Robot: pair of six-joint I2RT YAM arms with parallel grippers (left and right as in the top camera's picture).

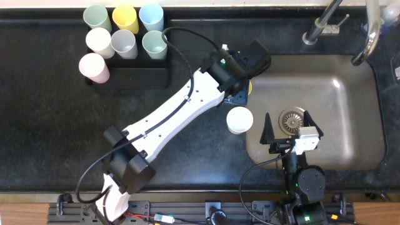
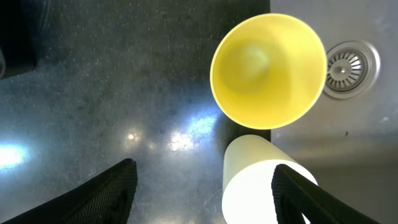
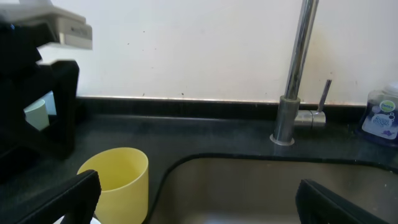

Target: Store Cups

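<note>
Dark speckled worktop (image 1: 56, 125) carried everything, steel sink (image 1: 337, 94) toward its right edge, cup rack (image 1: 134, 75) at the back-left corner. Right gripper (image 3: 199, 205) gaped wide over the sink. Left gripper (image 2: 205, 186) hung wide open above the yellow cup (image 2: 267, 71), upright at the sink's left rim. Danger: the white cup (image 2: 261, 186) just beside it, since closing jaws could clip it and tip either in.

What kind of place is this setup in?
Most likely a kitchen: a steel sink with a drain set into a dark stone countertop, a chrome faucet behind it, and a soap bottle beside that.
</note>
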